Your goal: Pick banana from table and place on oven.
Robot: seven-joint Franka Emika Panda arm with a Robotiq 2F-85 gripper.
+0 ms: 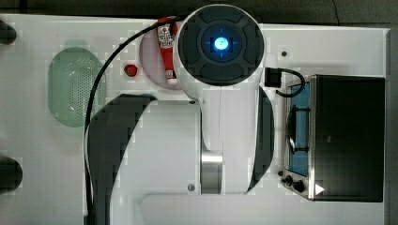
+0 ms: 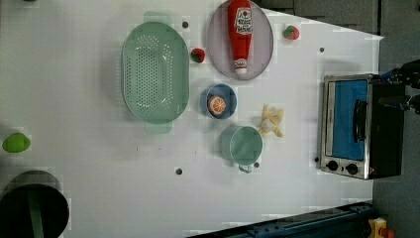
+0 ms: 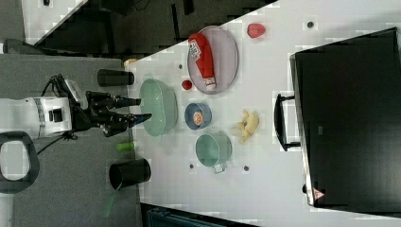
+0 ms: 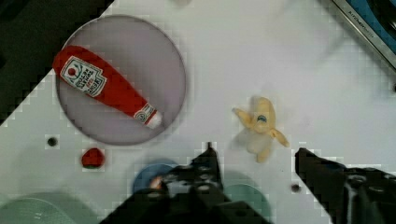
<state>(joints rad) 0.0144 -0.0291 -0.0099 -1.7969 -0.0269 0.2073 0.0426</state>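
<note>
While the white table [image 2: 89,163] is spread with toys, the oven [image 2: 364,126] is seen at the left view's right, door shut. The gripper [image 4: 254,156] is held above the table, fingers parted and empty. The banana [image 2: 272,121] is found lying between oven and green cup [image 2: 242,145].

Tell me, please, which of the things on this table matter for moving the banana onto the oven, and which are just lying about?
For the job:
- banana, lying on the table
- oven
- gripper, open, holding nothing

Lying about:
- ketchup bottle on its plate
- green colander
- blue bowl holding an orange
- green cup
- two strawberries
- lime
</note>
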